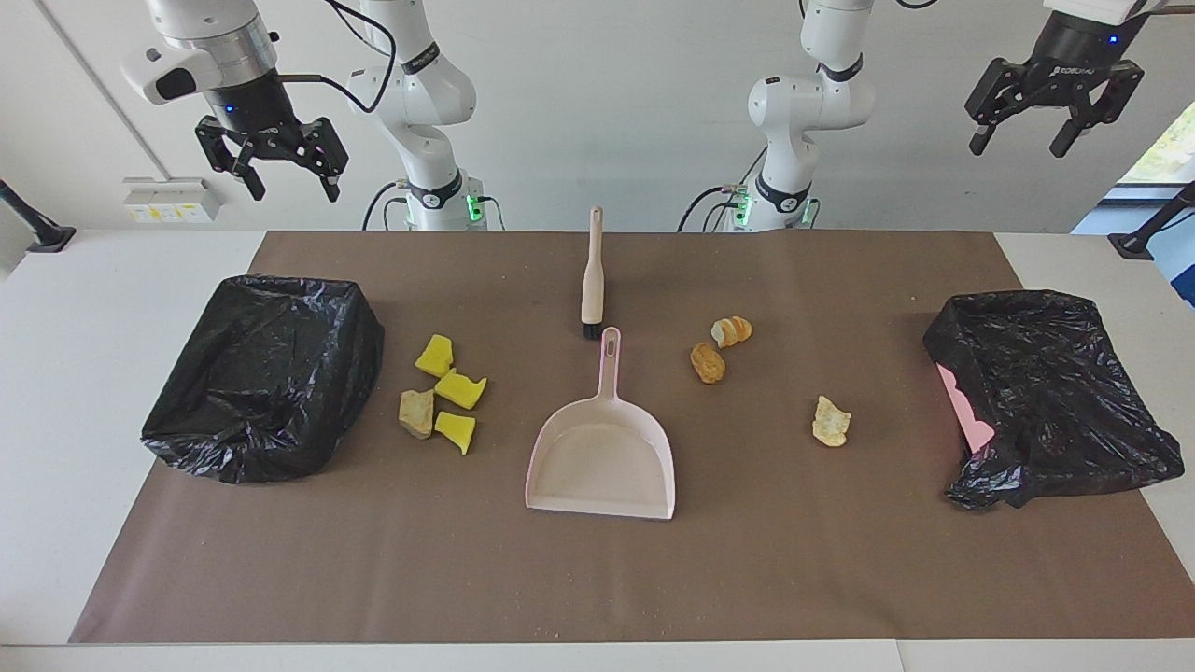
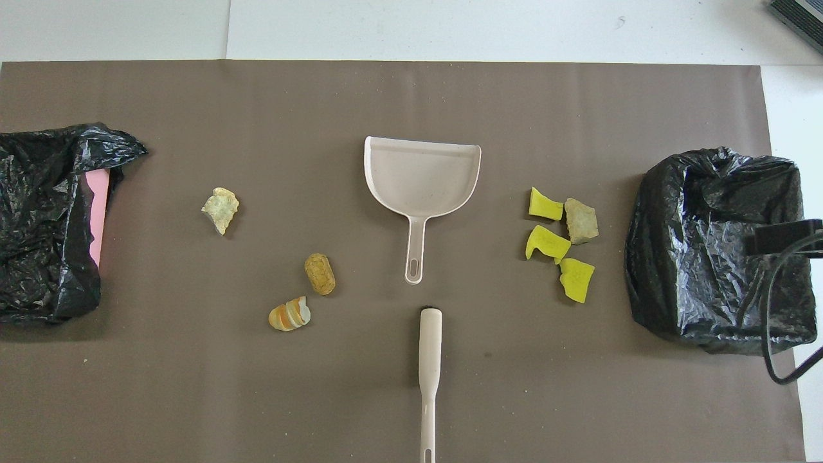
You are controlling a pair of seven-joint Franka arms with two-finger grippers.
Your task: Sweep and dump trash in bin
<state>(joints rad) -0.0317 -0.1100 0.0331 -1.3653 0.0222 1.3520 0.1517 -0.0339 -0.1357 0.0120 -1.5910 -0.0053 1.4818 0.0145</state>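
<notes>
The trash lies in two groups on the brown mat. Three yellow sponge chunks (image 1: 461,388) (image 2: 546,243) and a tan lump (image 1: 416,413) (image 2: 581,220) sit beside the black-bagged bin (image 1: 266,373) (image 2: 714,257) at the right arm's end. Three bread-like pieces (image 1: 708,363) (image 2: 319,273) are scattered toward the left arm's end, where a second bagged bin (image 1: 1055,392) (image 2: 38,225) shows pink at its side. My right gripper (image 1: 271,163) hangs open and empty high over its end of the table. My left gripper (image 1: 1055,103) is open, slightly higher over the other end.
A pink dustpan (image 1: 602,457) (image 2: 421,173) lies mid-mat, mouth away from the robots. A cream brush (image 1: 592,275) (image 2: 429,360) lies in line with its handle, nearer the robots, bristles toward the pan. A black cable (image 2: 771,308) hangs over the bin at the right arm's end.
</notes>
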